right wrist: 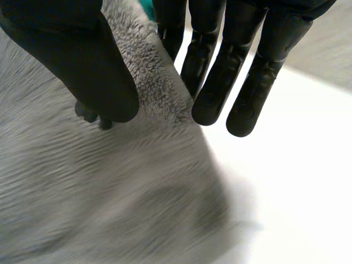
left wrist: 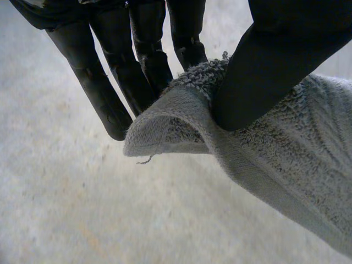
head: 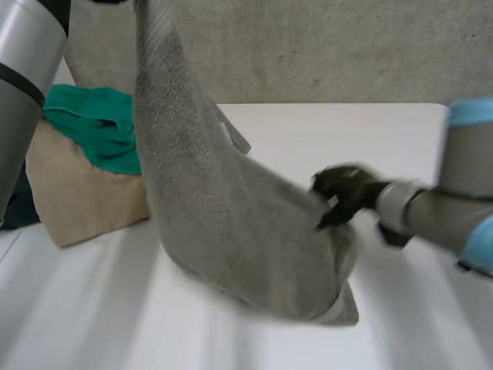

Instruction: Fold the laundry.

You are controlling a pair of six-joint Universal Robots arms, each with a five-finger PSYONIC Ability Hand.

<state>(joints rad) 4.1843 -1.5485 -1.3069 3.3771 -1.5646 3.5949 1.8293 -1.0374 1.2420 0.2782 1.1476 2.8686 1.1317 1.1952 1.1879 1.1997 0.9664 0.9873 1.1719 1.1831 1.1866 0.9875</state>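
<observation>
White table (head: 370, 139) carries the grey towel (head: 223, 208), hung from high at the far left with its low end touching the near middle; green cloth (head: 100, 127) lies far left. My left hand (left wrist: 275, 66) pinches a top corner and my right hand (right wrist: 93, 66) pinches the lower edge. Judged step: spreading; next, draw the hands apart and lay the towel flat

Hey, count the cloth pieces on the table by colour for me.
Grey towel: 1
Green cloth: 1
Beige cloth: 1
Total: 3, plus a dark scrap at the pile's edge, too hidden to identify.
</observation>
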